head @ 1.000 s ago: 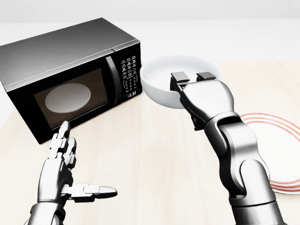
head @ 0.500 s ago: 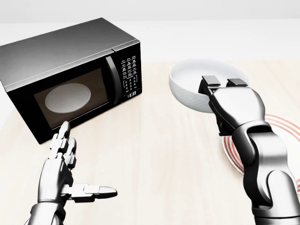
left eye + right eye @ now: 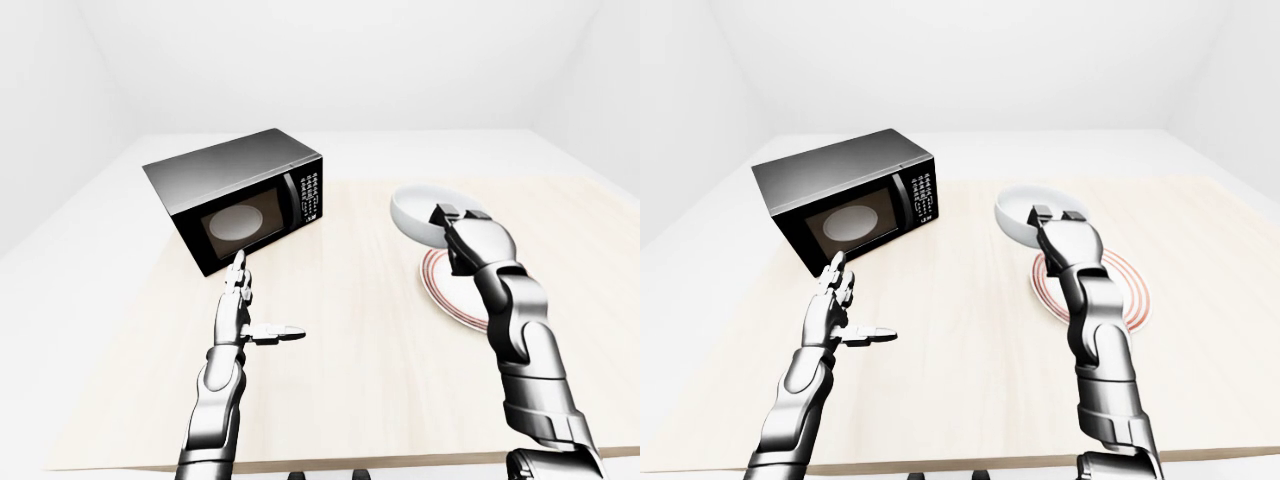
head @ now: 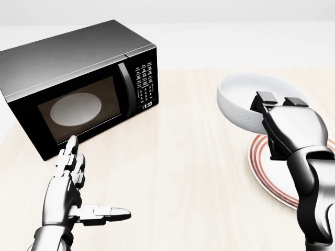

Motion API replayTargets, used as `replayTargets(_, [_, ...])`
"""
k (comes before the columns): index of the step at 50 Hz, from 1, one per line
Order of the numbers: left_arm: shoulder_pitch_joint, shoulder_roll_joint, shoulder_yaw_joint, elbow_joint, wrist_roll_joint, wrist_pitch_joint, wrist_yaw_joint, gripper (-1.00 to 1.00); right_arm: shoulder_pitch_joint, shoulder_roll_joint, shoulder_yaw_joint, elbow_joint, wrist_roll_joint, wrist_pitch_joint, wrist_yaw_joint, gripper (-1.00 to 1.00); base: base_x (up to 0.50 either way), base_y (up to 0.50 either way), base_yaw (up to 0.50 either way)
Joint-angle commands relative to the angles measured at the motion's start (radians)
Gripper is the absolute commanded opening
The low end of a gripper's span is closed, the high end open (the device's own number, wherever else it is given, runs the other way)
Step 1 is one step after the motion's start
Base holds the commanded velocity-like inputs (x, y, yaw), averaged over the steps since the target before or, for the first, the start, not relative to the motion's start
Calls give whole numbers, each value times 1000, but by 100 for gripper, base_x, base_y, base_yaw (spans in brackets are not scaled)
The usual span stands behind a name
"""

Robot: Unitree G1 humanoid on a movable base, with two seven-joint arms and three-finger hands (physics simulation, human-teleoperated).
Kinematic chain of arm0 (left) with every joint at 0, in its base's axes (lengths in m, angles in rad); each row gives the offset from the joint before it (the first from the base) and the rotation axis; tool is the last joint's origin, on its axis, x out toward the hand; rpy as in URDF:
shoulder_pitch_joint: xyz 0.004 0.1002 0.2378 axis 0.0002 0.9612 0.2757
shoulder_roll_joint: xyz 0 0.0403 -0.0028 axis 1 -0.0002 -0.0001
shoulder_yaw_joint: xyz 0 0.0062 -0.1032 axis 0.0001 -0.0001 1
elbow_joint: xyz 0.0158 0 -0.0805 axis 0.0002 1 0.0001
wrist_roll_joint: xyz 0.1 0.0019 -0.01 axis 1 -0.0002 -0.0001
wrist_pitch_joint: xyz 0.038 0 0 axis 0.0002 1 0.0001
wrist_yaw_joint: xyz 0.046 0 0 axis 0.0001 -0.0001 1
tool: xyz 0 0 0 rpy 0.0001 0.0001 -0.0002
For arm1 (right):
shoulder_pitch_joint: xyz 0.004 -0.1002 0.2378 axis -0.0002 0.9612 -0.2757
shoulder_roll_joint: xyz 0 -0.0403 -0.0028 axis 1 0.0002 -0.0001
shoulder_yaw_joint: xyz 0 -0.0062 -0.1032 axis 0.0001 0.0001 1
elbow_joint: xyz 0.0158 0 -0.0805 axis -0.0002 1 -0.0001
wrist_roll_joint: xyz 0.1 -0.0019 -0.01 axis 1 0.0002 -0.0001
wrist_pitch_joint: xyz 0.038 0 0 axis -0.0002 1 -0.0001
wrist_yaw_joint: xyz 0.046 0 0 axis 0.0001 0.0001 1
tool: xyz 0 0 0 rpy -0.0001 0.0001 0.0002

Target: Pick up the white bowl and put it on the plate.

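Leftmost: left hand point(image 4: 70, 196), fingers spread, empty; microwave point(image 4: 78, 86); white bowl point(image 4: 246, 99), rim pinched by right hand point(image 4: 277, 107), hanging over plate point(image 4: 264, 167) edge; risk: off-centre release, bowl tips onto table point(image 4: 183, 172)

On the table point(image 4: 183, 172), microwave point(image 4: 78, 86) at head view's left, plate point(image 4: 267, 167) right (bowl point(image 4: 241, 99) above its edge)

A black microwave point(image 4: 78, 86) is seen at the head view's upper left, set on a pale wooden table point(image 4: 183, 172).
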Motion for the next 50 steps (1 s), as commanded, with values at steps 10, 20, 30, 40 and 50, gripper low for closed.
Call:
replayTargets(10, [-2,0,0,5,-2,3,3,100,69,-49,-66,-3,156,22,-51,-100,0,0,0])
replayTargets(20, [-3,1,1,4,-2,3,2,100,96,-58,-83,9,165,18,-66,-100,0,0,0])
replayTargets(30, [0,0,0,-1,-1,5,2,100,113,-71,-105,0,174,22,-61,-100,0,0,0])
replayTargets(40, [0,0,1,-1,-1,6,2,100,132,-80,-121,16,181,14,-75,-100,0,0,0])
replayTargets(50, [-3,1,1,9,-1,0,3,100,150,-91,-145,14,191,14,-76,-100,0,0,0])
